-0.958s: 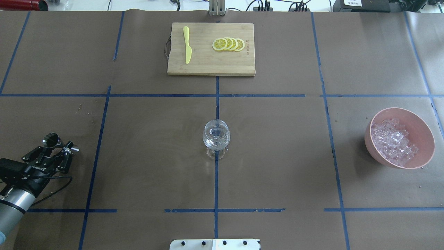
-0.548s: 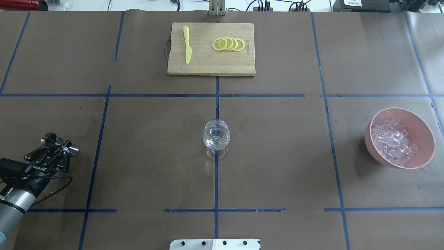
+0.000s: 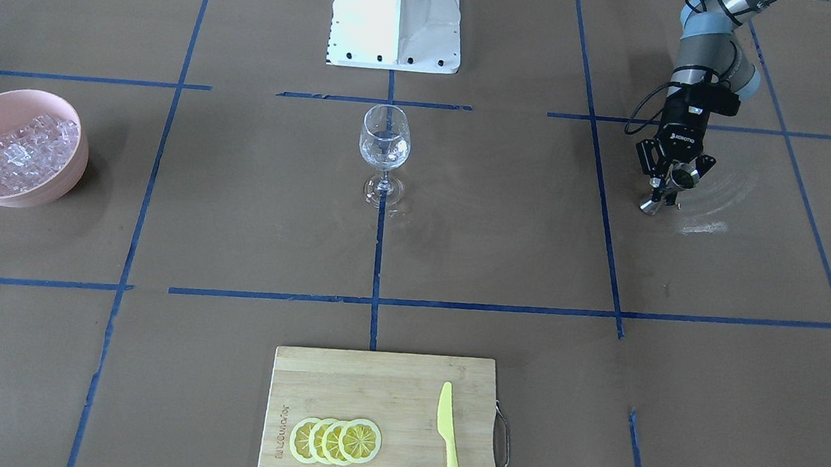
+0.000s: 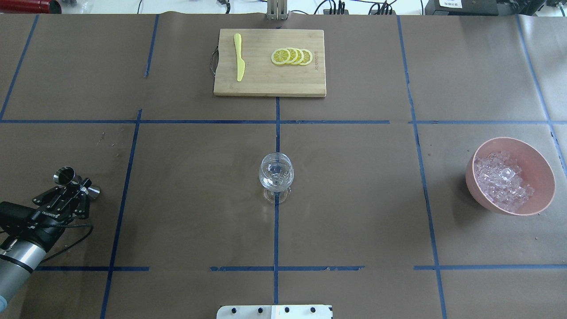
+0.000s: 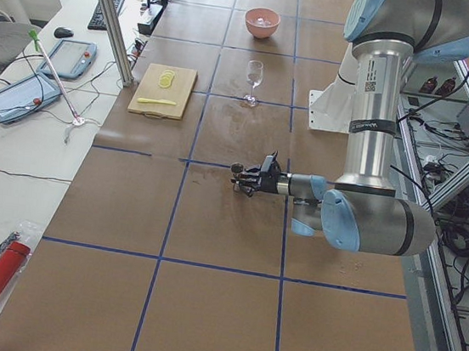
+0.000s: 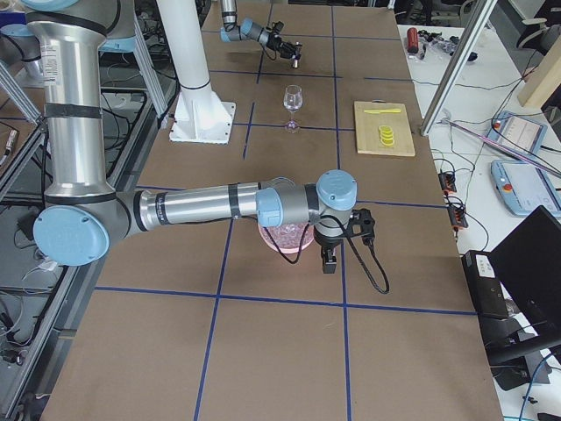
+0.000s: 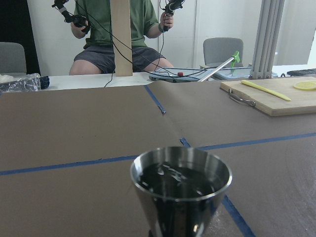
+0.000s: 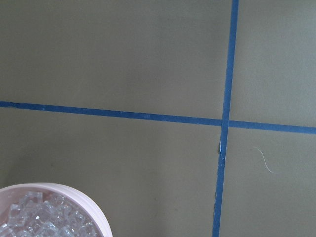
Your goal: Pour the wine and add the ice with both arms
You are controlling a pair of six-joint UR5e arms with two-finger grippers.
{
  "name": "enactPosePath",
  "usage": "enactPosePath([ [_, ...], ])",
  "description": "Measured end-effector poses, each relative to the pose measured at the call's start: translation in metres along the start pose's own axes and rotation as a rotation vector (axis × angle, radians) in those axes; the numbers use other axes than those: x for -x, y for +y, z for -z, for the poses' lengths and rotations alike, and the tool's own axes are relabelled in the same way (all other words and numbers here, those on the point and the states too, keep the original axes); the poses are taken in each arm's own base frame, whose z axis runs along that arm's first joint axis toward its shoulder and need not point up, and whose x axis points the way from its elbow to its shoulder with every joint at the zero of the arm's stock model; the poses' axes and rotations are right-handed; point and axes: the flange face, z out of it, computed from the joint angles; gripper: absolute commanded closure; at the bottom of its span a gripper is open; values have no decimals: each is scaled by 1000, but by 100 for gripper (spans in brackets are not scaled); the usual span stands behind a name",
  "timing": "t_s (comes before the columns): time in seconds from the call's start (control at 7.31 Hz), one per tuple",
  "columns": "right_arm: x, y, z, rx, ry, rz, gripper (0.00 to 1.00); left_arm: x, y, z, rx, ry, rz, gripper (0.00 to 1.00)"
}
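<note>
Two steps outstanding (pour, then ice); the pour looks to be in hand. Left gripper clamped on a steel jigger holding liquid, presumably wine, low over the table at its left end, well apart from the wine glass at centre. Next move: carry it level to the glass, then tip. Ice heaped in the pink bowl, far right. Right gripper just beside that bowl; wide or closed, cannot tell
</note>
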Motion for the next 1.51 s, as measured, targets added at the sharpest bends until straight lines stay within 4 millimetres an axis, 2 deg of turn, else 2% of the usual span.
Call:
enactPosePath([
  [0.27, 2, -1, 2, -3, 0, 3, 0, -20, -16, 3, 1, 40, 23, 100],
  [0.41, 2, -1, 2, -4, 0, 4, 0, -38, -24, 4, 14, 84, 1, 100],
  [1.1, 6, -5, 5, -23, -1, 22, 0, -172, -49, -22, 17, 295, -89, 100],
  [1.23, 6, -6, 5, -26, 0, 24, 0, -206, -58, -32, 24, 324, -92, 100],
  [1.51, 5, -7, 4, -28, 2, 27, 0, -257, -88, -50, 18, 360, -107, 100],
])
